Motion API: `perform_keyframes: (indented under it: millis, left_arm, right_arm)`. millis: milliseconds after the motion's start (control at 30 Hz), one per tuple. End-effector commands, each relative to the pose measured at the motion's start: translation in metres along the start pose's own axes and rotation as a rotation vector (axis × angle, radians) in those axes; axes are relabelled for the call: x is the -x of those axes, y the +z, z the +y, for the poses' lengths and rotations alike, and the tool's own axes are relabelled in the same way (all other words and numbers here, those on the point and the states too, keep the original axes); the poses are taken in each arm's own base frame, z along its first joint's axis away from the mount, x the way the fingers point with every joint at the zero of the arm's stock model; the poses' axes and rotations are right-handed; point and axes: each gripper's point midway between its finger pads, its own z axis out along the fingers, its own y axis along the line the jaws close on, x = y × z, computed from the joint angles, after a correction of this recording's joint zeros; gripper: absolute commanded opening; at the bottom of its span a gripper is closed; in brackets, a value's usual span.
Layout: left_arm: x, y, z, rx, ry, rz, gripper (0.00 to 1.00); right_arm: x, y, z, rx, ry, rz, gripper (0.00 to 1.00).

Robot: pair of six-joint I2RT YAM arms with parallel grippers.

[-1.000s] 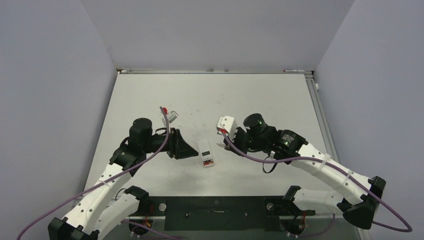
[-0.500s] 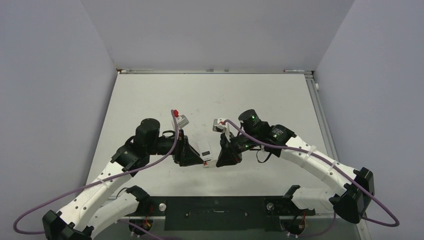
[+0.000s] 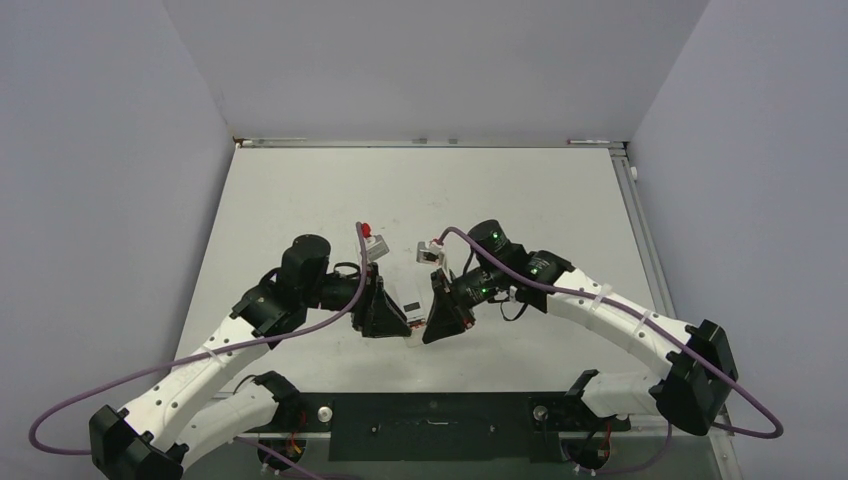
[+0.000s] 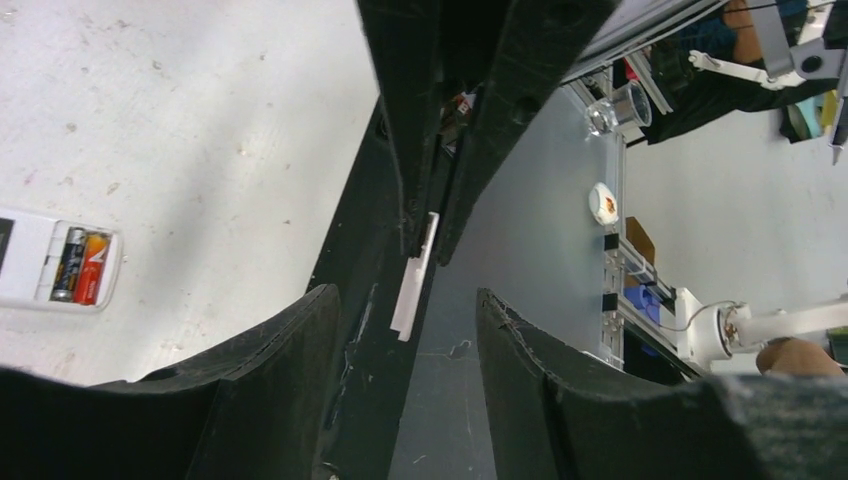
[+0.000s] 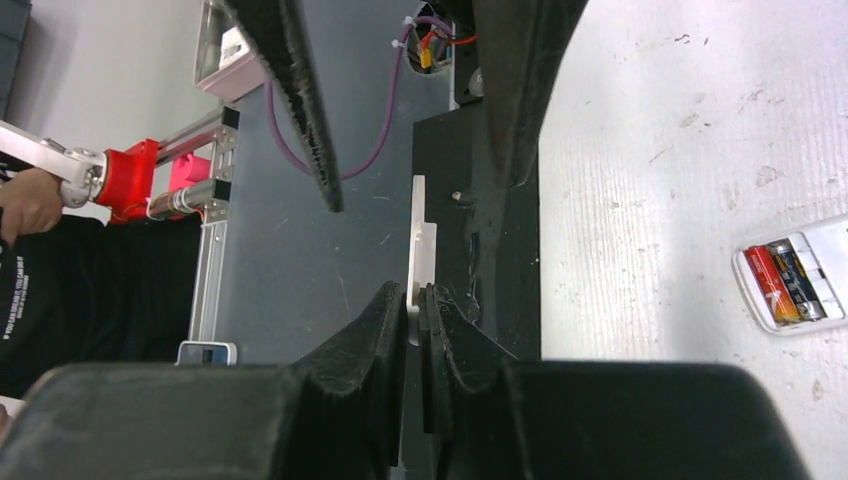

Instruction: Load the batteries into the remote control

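Remote control with both batteries seated, its loose panel held between two robot grippers.

The remote control (image 4: pixel 35 270) lies back-up on the worktop (image 3: pixel 520 190), about midway between the left and right edges and nearer the near edge than the far one. Its recess is uncovered, and the batteries (image 4: pixel 80 266), one reddish and one dark, lie side by side inside it. Near the remote, the right gripper (image 5: pixel 415 300) is clenched on one end of a thin white panel (image 5: pixel 420 235), probably the battery cover. It holds the panel edge-on, with the free end towards the left gripper (image 4: pixel 405 300). That gripper's fingers stand apart, grasping nothing, lined up either side of the panel, seemingly to take or steady it. Whether they already reach around it cannot be told. Closing the recess is likely what remains.
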Motion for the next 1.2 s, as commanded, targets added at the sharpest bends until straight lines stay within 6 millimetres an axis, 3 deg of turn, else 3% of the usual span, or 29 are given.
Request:
perform_keyframes:
  millis: [0, 967, 1167]
  left_arm:
    - [0.010, -0.002, -0.025, -0.122, 0.069, -0.005, 0.48]
    - [-0.010, 0.007, -0.023, -0.145, 0.046, 0.078, 0.30]
    - [-0.011, 0.009, -0.024, -0.162, 0.039, 0.090, 0.22]
  right_arm:
    - [0.017, 0.001, 0.006, 0.061, -0.046, -0.042, 0.09]
    - [0.030, 0.001, 0.009, 0.069, -0.034, -0.066, 0.09]
    - [0.029, 0.002, 0.006, 0.061, -0.023, -0.063, 0.09]
